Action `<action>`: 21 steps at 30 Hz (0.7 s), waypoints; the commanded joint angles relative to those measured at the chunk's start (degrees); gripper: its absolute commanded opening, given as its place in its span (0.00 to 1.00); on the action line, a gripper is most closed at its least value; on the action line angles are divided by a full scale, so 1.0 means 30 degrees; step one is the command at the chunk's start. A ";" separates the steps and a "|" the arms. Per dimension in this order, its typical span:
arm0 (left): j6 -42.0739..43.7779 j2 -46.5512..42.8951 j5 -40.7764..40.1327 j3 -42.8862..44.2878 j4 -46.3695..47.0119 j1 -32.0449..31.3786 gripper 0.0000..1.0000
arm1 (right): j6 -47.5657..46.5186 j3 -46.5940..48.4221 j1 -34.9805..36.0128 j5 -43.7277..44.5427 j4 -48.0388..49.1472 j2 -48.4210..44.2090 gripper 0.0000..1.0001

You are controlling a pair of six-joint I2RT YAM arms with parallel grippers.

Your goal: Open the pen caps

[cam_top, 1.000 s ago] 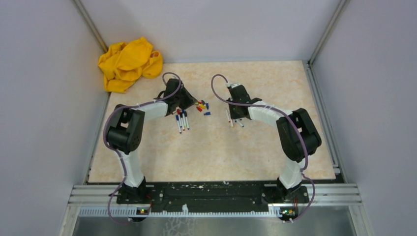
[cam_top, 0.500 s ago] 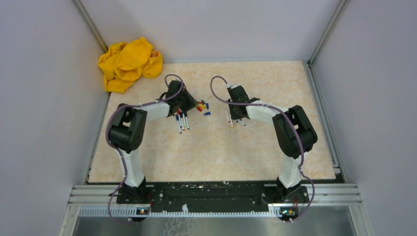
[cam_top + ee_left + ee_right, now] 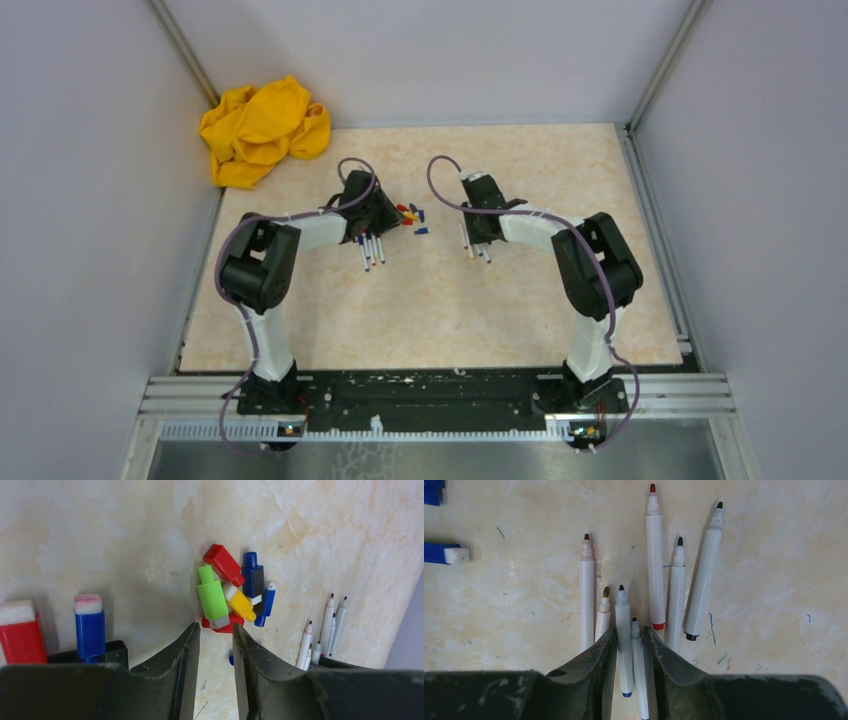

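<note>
The pen caps (image 3: 212, 597) lie in a small heap of red, green, yellow and blue pieces, seen in the top view as a cluster (image 3: 410, 213). My left gripper (image 3: 216, 630) stands open just short of the heap with nothing between its fingers; in the top view this gripper (image 3: 392, 213) is left of the caps. Several uncapped pens (image 3: 655, 560) lie side by side on the table. My right gripper (image 3: 630, 632) is open and low over them, and two pens (image 3: 624, 645) lie between its fingers. Capped pens (image 3: 372, 250) lie beside the left arm.
A crumpled yellow cloth (image 3: 262, 130) sits at the back left corner of the beige table (image 3: 450, 310). Grey walls close in the left, back and right sides. One blue cap (image 3: 444, 554) lies apart, left of the uncapped pens.
The right gripper's jaws have parted. The left gripper has shifted a little lower and toward the front.
</note>
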 commanded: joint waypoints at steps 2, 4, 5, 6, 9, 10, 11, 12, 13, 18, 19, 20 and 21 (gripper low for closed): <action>0.0031 -0.1065 -0.0373 -0.0265 -0.0050 -0.0166 0.37 | -0.0305 0.0682 -0.0180 0.0025 0.0377 -0.0866 0.27; 0.0031 -0.1219 -0.0401 -0.0280 -0.0073 -0.0199 0.37 | -0.0335 0.0621 -0.0167 0.0004 0.0343 -0.1140 0.28; 0.0031 -0.1281 -0.0417 -0.0267 -0.0080 -0.0222 0.37 | -0.0333 0.0591 -0.0179 0.0030 0.0345 -0.1259 0.28; 0.0031 -0.1373 -0.0430 -0.0266 -0.0081 -0.0243 0.37 | -0.0348 0.0554 -0.0180 0.0044 0.0345 -0.1394 0.28; 0.0018 -0.1703 -0.0518 -0.0292 -0.0081 -0.0307 0.37 | -0.0422 0.0516 -0.0140 -0.0054 0.0312 -0.1725 0.29; 0.0066 -0.1828 -0.0520 -0.0287 -0.0095 -0.0330 0.37 | -0.0461 0.0515 -0.0076 -0.0043 0.0308 -0.1856 0.30; 0.0098 -0.1957 -0.0520 -0.0268 -0.0123 -0.0344 0.37 | -0.0514 0.0552 -0.0013 -0.0042 0.0289 -0.1956 0.30; 0.0139 -0.2135 -0.0520 -0.0284 -0.0174 -0.0339 0.37 | -0.0553 0.0567 0.0035 -0.0016 0.0239 -0.2079 0.30; 0.0210 -0.2300 -0.0842 -0.0293 -0.0232 -0.0339 0.38 | -0.0620 0.0624 0.0118 0.0035 0.0222 -0.2233 0.30; 0.0416 -0.3520 -0.1867 -0.0717 -0.0374 -0.0374 0.42 | -0.0910 0.1117 0.0617 0.0155 -0.0074 -0.2811 0.36; 0.0475 -0.3839 -0.2051 -0.0820 -0.0388 -0.0354 0.42 | -0.0954 0.1323 0.0776 0.0185 -0.0213 -0.2847 0.37; 0.0519 -0.4150 -0.2253 -0.0950 -0.0419 -0.0369 0.43 | -0.0978 0.1532 0.0976 0.0232 -0.0336 -0.2856 0.39; 0.0528 -0.4562 -0.2564 -0.1094 -0.0478 -0.0360 0.45 | -0.0992 0.1777 0.1154 0.0249 -0.0465 -0.2854 0.41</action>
